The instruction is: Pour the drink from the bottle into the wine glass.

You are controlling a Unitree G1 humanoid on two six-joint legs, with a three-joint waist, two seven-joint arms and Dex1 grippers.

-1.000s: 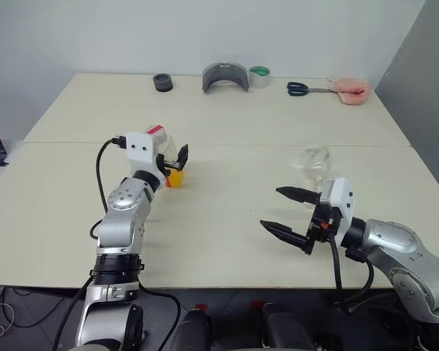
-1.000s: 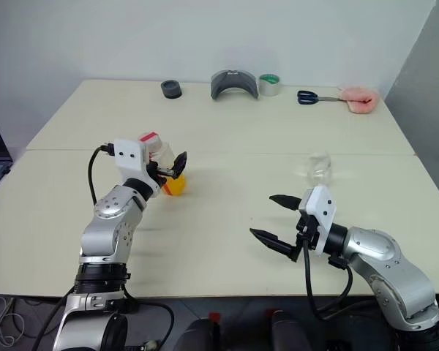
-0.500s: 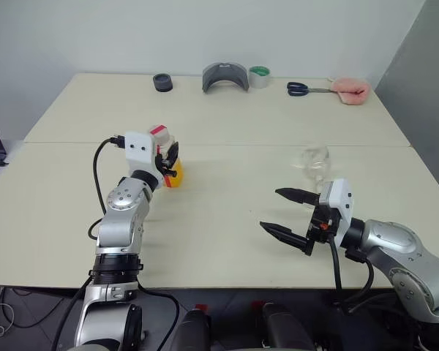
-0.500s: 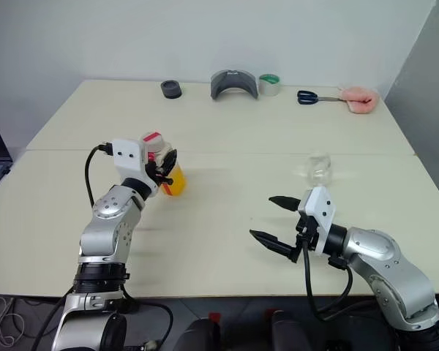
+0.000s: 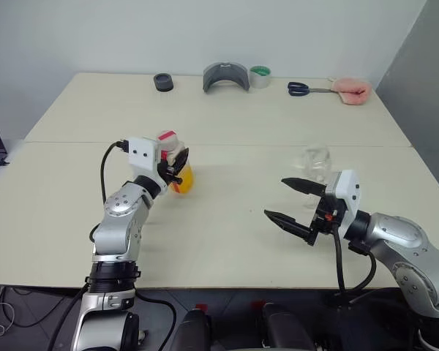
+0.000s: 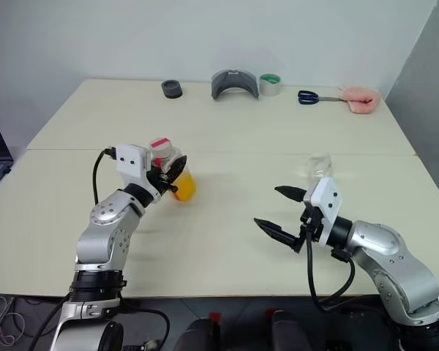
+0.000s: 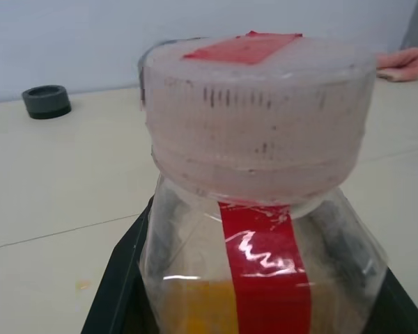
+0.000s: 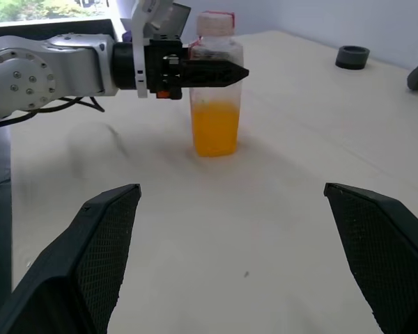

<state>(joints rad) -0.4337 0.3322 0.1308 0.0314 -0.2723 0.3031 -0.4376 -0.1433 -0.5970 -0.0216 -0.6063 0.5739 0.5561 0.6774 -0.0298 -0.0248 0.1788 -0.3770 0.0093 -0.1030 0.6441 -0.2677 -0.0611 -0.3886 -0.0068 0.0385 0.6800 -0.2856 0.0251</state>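
Our left claw (image 8: 219,69) is pinching the bottle (image 8: 214,104) just under its cap, upright on the desk (image 5: 227,124); our right claw (image 5: 294,202) is spread wide, near the wine glass (image 5: 316,162).

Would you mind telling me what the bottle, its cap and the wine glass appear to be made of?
The bottle: probably thin clear plastic, glossy; its wall shows crinkly highlights and the orange drink shows through.
Its cap: likely matte whitish plastic with ribbed sides and a red strip on top.
The wine glass: clear and colourless, seemingly glass, though hard plastic cannot be excluded.
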